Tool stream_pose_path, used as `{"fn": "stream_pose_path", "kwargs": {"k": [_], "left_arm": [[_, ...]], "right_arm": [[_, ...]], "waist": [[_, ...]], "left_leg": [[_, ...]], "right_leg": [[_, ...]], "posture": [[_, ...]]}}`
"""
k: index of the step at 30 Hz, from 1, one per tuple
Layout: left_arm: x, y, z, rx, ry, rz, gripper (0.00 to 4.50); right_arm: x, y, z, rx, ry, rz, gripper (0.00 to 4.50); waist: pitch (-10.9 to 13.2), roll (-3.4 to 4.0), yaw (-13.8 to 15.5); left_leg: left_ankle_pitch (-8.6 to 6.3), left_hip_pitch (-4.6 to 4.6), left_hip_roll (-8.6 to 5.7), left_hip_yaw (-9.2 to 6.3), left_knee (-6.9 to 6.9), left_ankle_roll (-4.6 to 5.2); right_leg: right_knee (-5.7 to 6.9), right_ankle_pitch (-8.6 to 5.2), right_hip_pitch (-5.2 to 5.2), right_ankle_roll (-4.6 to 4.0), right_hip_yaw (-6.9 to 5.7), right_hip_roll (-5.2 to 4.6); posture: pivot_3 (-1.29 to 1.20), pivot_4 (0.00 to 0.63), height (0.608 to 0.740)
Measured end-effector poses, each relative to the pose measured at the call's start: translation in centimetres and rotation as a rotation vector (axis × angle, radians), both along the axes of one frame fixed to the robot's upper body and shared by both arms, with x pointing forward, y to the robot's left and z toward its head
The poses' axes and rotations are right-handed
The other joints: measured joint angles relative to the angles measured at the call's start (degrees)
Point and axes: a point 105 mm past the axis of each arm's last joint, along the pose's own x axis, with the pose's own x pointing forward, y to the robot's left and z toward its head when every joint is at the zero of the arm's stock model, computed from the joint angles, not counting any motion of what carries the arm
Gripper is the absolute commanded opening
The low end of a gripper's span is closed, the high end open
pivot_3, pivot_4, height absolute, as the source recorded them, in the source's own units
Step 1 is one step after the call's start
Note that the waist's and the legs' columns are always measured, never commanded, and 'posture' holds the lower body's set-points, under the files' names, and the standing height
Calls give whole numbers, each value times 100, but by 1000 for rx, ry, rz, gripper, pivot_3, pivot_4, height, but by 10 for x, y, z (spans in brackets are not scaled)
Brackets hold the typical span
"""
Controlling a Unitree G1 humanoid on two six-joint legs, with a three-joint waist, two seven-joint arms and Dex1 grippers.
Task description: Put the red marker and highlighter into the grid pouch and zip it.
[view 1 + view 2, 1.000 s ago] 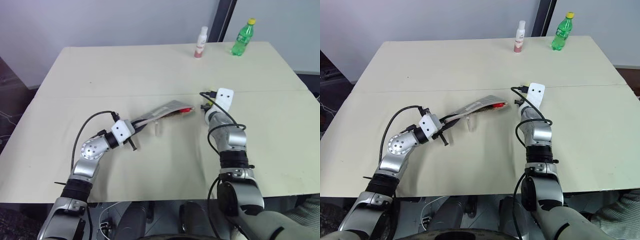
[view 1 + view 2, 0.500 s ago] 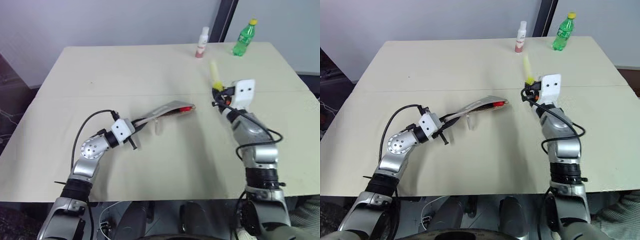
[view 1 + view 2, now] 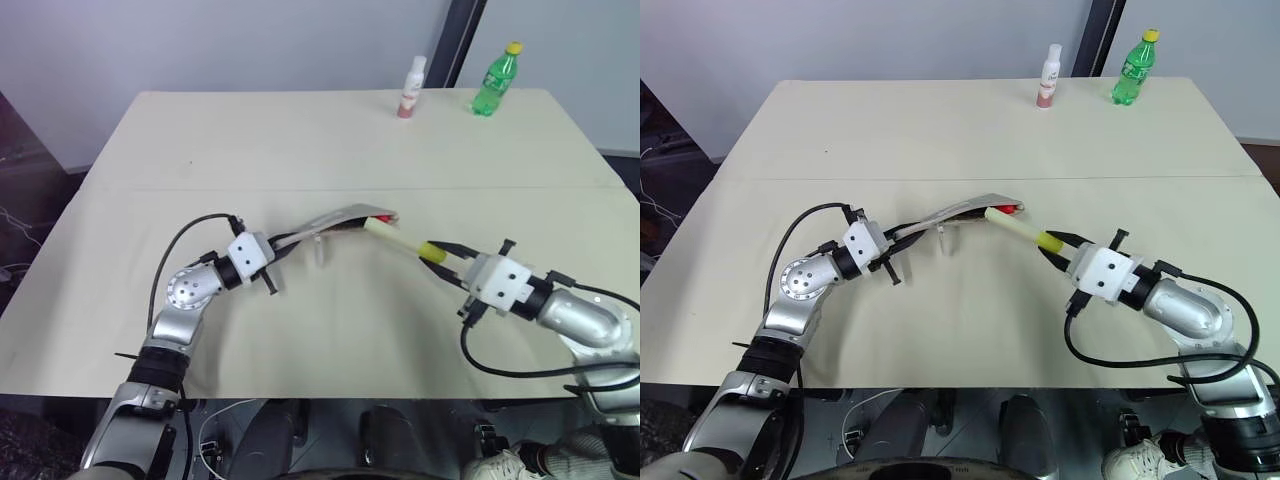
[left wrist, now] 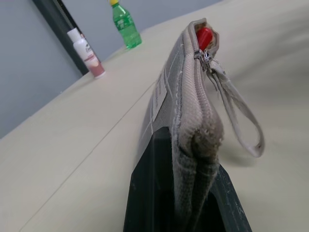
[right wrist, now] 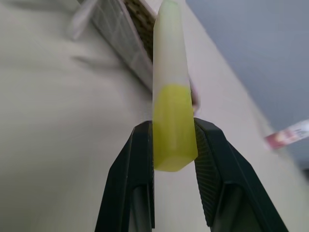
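Highlighter (image 3: 1022,229) clamped by bright cap end in right gripper (image 3: 1060,245), pale end at grid pouch (image 3: 950,215) mouth, just beside it. Long axis runs from gripper toward pouch opening, roughly in line with pouch length. Red marker (image 3: 1010,208) tip shows inside mouth. Left gripper (image 3: 902,238) pinched shut on pouch's far end, lifting mouth off table (image 3: 940,130). Judgement: next move is push along axis into mouth; right arm nearer.

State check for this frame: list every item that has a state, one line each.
grid pouch: unzipped at its far end, held up off the table
red marker: inside the pouch, tip showing
highlighter: capped, pointed at the pouch mouth
left end effector: shut on the pouch
right end effector: shut on the highlighter
green bottle: upright, capped
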Motion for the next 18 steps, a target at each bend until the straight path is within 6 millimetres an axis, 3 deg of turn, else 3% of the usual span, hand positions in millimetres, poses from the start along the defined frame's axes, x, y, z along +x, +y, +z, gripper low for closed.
{"fn": "stream_pose_path", "kwargs": {"k": [3,7,10,14,18], "left_arm": [[-2,-4,-1,3,-5,-22,0],[-2,-5,0,5,-7,-27,0],[-2,-6,1,6,-10,-30,0],[-1,-6,2,7,-14,-32,0],[-1,-7,3,7,-17,-33,0]], "right_arm": [[11,-2,4,-63,-61,-20,601],[15,-7,-7,-188,-85,-16,601],[16,-9,-8,-183,-100,-17,601],[9,-3,6,-116,-161,48,601],[-1,3,6,-155,-186,119,601]], "waist": [[1,-1,9],[1,-1,18],[1,-1,7],[1,-2,9],[1,-2,13]], "left_leg": [[0,-3,0,-1,3,0],[-4,-6,0,-2,12,5],[-4,-4,1,-2,17,5],[-6,-4,2,-5,24,9],[-8,-5,2,-5,32,11]], "right_leg": [[0,0,0,0,-3,0],[0,1,2,1,-6,1],[2,1,5,1,-6,2],[3,1,11,1,-8,3],[3,1,13,1,-9,4]], "posture": [[0,150,740],[0,150,740],[0,150,740],[0,150,740],[0,150,740]]}}
